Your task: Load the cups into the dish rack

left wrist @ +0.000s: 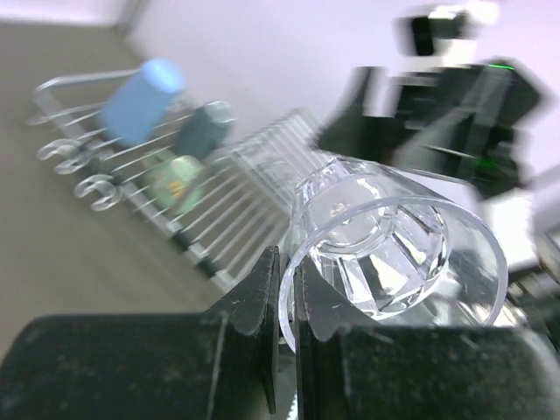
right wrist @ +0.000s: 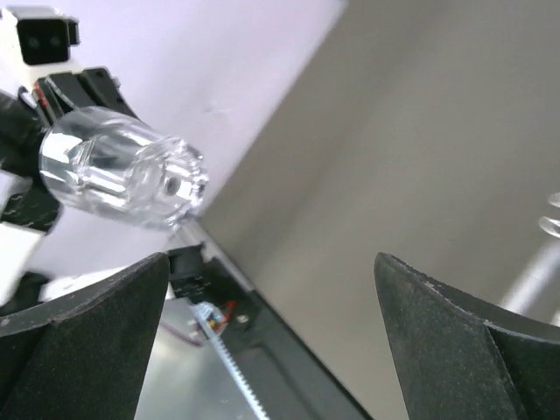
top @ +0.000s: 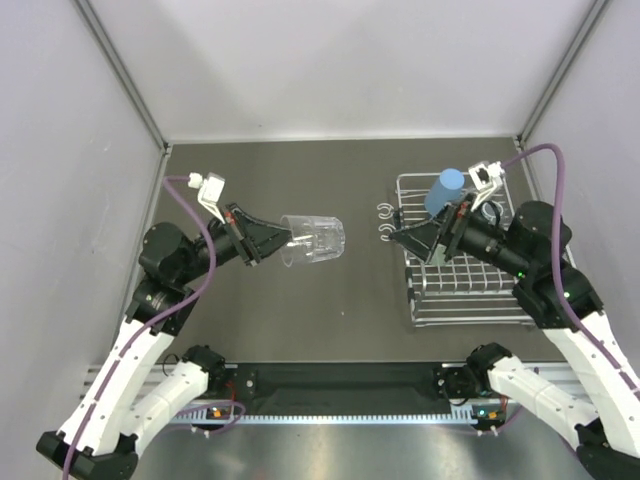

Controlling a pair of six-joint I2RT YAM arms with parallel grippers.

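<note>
Top view: left claw [top: 278,244] clenched on the rim of the clear tumbler [top: 314,240], which is held sideways above the surface [top: 330,310], well apart from the dish rack [top: 460,300]; blue tumbler [top: 445,190] in rack.
Left wrist: rim pinched (mouth toward camera).
Right wrist: right claw [right wrist: 271,271] released, jaws wide, holding nothing.

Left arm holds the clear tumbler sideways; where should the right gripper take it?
Probably across the clear tumbler near its base, from the right: the left gripper pinches the rim, leaving the base end free, pointing toward the open right gripper.
</note>
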